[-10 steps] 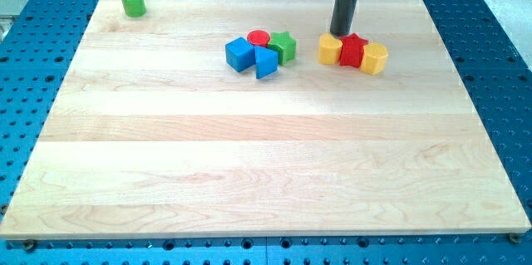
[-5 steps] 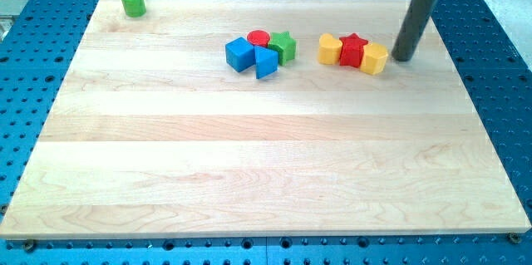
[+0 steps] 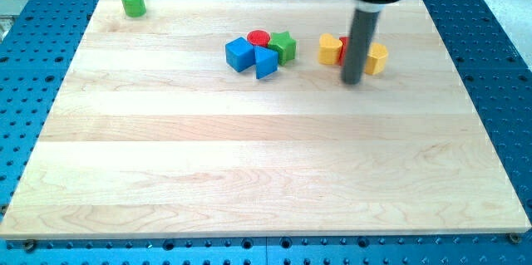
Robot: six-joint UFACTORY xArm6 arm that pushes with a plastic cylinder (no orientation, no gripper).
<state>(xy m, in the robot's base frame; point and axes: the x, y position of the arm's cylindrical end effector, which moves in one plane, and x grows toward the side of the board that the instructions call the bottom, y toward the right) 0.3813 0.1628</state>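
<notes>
Below the red block, my tip, earlier rightward.

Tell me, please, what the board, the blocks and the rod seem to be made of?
Board: pale wood, by its grain and plank seams, matte. Blocks, such as the blue cube: solid-coloured, smooth, probably painted wood or plastic; I cannot tell which. Rod: dark and dull, perhaps metal or plastic; my tip sits just below the red block.
</notes>
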